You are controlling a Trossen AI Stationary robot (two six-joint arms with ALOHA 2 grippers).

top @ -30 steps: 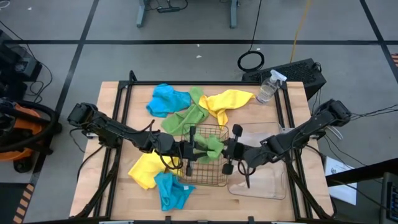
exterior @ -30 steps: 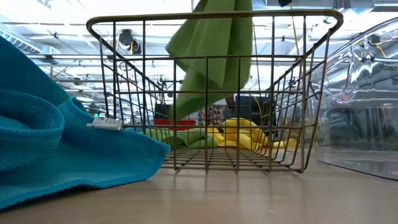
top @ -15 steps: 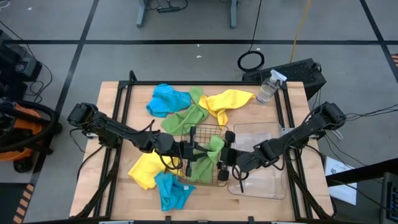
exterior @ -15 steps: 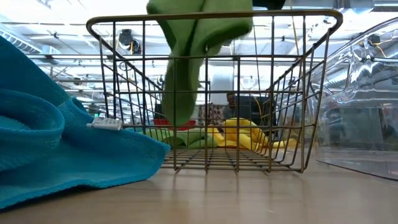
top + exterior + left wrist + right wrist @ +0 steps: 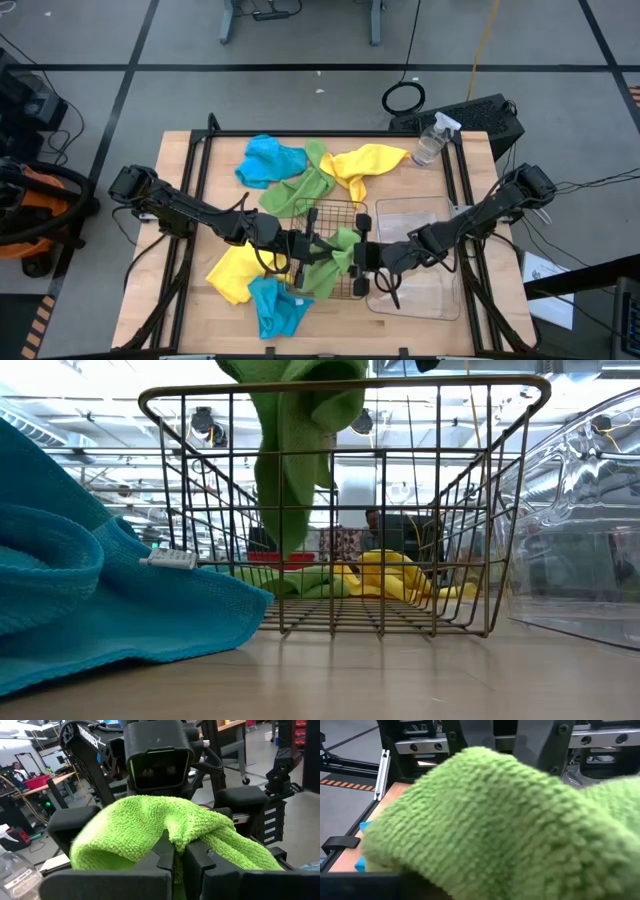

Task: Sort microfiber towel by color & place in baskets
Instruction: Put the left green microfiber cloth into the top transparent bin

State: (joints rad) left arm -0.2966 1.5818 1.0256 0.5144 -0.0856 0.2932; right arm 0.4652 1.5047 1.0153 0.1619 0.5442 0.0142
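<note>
From above, the left tool [image 5: 308,243] and the right tool [image 5: 362,255] face each other over the wire-mesh basket [image 5: 346,212] in the middle of the desk [image 5: 180,180], with a green towel [image 5: 335,258] bunched between them above the basket's near half. A clear plastic tub [image 5: 420,215] sits just beside the basket on its right. Behind the basket lie a blue towel [image 5: 270,160], a second green towel [image 5: 300,188] and a yellow towel [image 5: 365,162], and a spray bottle [image 5: 430,140] stands near the far right corner. At the near left, another yellow towel [image 5: 235,272] and another blue towel [image 5: 275,305] lie touching, close to the desk's front edge. The low view shows what the overhead cannot: the green towel [image 5: 290,450] hangs down inside the basket [image 5: 345,390] with its lower end clear of the wire floor, and the blue towel [image 5: 90,600] fills the foreground. The left wrist view shows the left tool [image 5: 172,857] with its fingers together, clamped on a fold of the green towel [image 5: 150,825]; the right arm's wrist looms just behind. In the right wrist view the green towel [image 5: 495,820] fills nearly everything; I cannot tell whether the right tool is apart or together, or whether it grips the cloth.
</note>
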